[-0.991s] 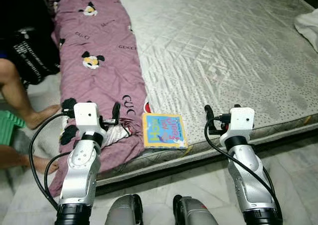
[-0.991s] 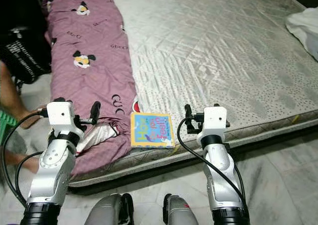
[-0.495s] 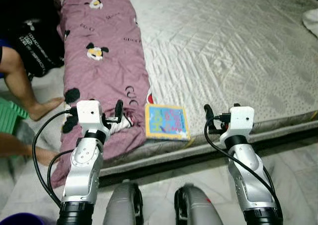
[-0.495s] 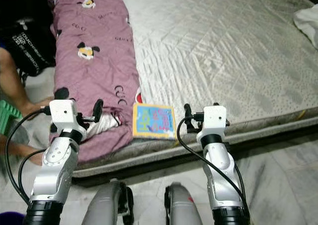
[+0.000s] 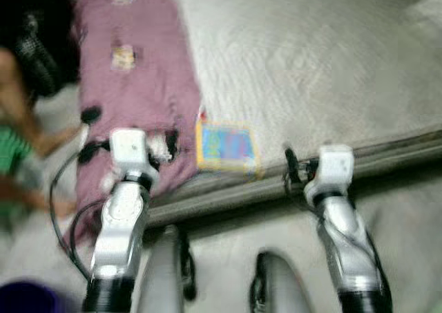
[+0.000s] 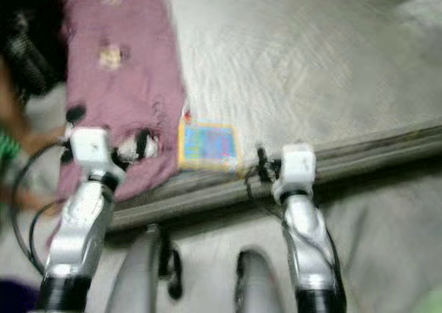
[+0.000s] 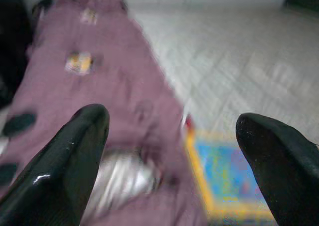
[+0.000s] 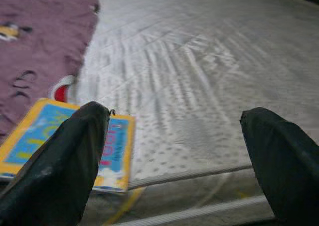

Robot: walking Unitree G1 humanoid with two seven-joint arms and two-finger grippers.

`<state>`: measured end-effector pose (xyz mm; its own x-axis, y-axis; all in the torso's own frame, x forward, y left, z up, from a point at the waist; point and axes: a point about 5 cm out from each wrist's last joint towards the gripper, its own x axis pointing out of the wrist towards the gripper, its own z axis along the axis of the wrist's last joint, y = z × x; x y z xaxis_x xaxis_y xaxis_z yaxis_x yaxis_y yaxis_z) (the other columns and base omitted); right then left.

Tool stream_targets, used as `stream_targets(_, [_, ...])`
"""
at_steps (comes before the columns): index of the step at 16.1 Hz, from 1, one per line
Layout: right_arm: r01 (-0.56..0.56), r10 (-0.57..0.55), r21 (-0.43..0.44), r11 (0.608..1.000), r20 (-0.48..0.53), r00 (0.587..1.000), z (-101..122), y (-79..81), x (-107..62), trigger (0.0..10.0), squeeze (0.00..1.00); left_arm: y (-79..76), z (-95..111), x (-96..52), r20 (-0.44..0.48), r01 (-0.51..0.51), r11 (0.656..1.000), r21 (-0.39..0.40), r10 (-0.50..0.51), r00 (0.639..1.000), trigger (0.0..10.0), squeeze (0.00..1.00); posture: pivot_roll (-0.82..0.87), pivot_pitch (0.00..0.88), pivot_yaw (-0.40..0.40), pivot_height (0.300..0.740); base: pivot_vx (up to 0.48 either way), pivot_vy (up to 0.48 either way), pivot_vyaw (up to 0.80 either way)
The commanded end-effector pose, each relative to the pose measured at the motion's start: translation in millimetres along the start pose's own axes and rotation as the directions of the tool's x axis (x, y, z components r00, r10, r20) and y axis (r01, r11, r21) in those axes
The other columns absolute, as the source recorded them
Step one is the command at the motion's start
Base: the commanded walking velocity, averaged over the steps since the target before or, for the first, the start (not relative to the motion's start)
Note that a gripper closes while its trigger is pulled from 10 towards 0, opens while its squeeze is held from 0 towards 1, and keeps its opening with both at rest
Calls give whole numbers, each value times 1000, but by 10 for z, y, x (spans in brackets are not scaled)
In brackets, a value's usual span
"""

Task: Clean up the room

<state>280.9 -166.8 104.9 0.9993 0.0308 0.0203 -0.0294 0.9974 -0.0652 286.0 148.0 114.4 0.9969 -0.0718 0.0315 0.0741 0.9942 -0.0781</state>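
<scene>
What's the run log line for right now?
left gripper: open, empty | right gripper: open, empty | book: mattress edge

1. the mattress (image 5: 311,57) is pale grey-white, quilted in a diamond stitch pattern with fine dotted patches
2. the blanket (image 5: 131,85) is dusty mauve-pink, printed with small cartoon mouse heads in black, white and yellow, plus dark lettering too blurred to read
3. the book (image 5: 226,147) has a yellow border around a bright blue cover with pink and red lettering
4. both arms are silver with white wrist blocks; the left gripper (image 7: 174,151) and right gripper (image 8: 174,146) have glossy black fingers
5. the cables on the arms are black
6. the floor (image 5: 407,216) is pale grey marble-like tile
7. a green object (image 5: 8,154) sits at the left edge
</scene>
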Motion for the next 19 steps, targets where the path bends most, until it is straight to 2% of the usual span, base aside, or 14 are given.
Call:
stream_targets(1, [-12,12,0,1000,-15,1000,-32,18,-26,10000,0,18,24,1,5,2,1000,4,-2,1000,10000,0,-55,199,47,646,0,0,0])
stream_targets(13, [-38,37,-5,999,-19,999,-37,53,-10,10000,0,-3,35,14,7,11,999,-30,-11,1000,10000,0,-53,201,44,646,0,0,0])
stream_targets(19, [-43,43,-2,999,-23,999,-37,57,8,10000,0,-12,55,17,17,19,999,-41,-18,1000,10000,0,-53,209,43,646,294,0,0])
